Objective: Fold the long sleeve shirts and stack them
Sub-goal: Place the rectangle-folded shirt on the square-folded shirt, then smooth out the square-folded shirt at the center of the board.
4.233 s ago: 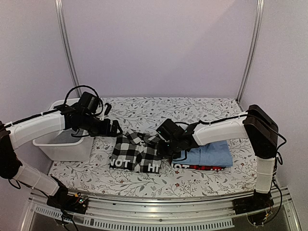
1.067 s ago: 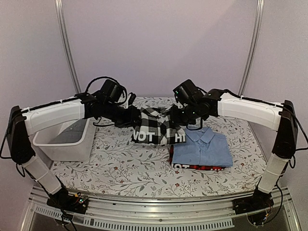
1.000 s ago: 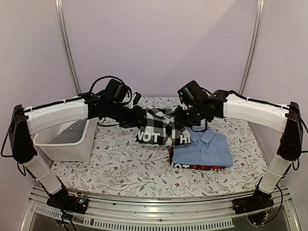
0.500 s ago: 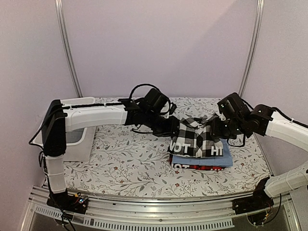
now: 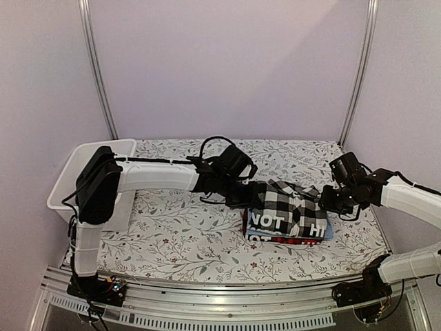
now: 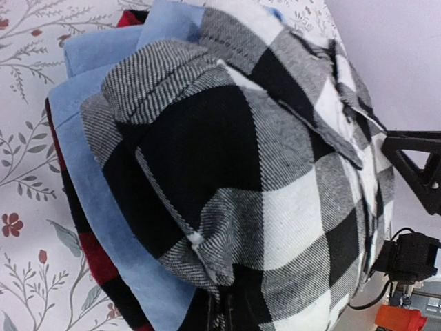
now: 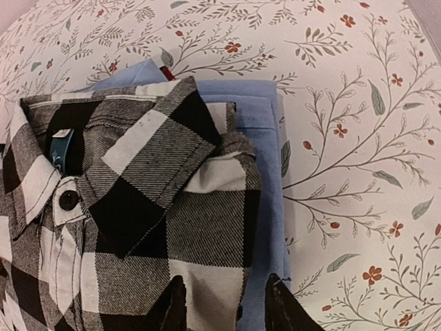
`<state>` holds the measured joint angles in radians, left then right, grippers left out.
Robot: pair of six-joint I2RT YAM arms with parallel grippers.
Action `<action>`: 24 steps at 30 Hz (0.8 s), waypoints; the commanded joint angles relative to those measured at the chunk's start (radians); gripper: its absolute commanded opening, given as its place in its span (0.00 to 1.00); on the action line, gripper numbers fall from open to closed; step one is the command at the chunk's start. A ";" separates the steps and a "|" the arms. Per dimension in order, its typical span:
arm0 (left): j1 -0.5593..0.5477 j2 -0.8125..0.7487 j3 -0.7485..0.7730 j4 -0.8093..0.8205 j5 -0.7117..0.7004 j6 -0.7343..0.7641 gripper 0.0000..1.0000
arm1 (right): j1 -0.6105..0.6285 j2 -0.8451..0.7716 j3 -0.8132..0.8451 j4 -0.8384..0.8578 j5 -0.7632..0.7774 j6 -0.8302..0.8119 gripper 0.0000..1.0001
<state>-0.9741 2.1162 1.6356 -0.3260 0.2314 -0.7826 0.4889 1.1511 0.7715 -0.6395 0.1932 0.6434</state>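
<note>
The black-and-white checked shirt [image 5: 286,210], folded with white lettering on its front edge, lies on the light blue shirt [image 7: 265,131], which lies on the red-and-black one [image 5: 275,239]. My left gripper [image 5: 252,195] is at the stack's left side, shut on a bunched fold of the checked shirt [image 6: 262,179]; its fingers show at the bottom of the left wrist view. My right gripper [image 7: 226,307] is at the stack's right side. It is open, with the checked shirt's [image 7: 138,207] edge between the spread fingers [image 7: 172,307]. Blue cloth [image 6: 96,186] and red-and-black cloth [image 6: 86,238] show beneath in the left wrist view.
A white plastic tub [image 5: 121,144] stands at the table's left edge, partly behind my left arm. The flowered tablecloth [image 5: 186,234] covers the table. Two metal posts [image 5: 96,69] rise at the back corners. The right wall is close to the right arm.
Both arms carried the checked shirt rightward from mid-table and lowered it onto the blue shirt. The right gripper's fingers have spread apart; the left still pinches the cloth.
</note>
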 commanded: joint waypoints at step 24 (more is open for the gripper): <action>0.025 -0.132 -0.153 0.001 -0.104 0.041 0.34 | 0.326 0.204 0.123 0.099 -0.026 0.169 0.31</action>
<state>-0.9630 2.0579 1.5192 -0.3103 0.1703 -0.7677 0.8104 1.3338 0.9451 -0.6147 0.1932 0.7650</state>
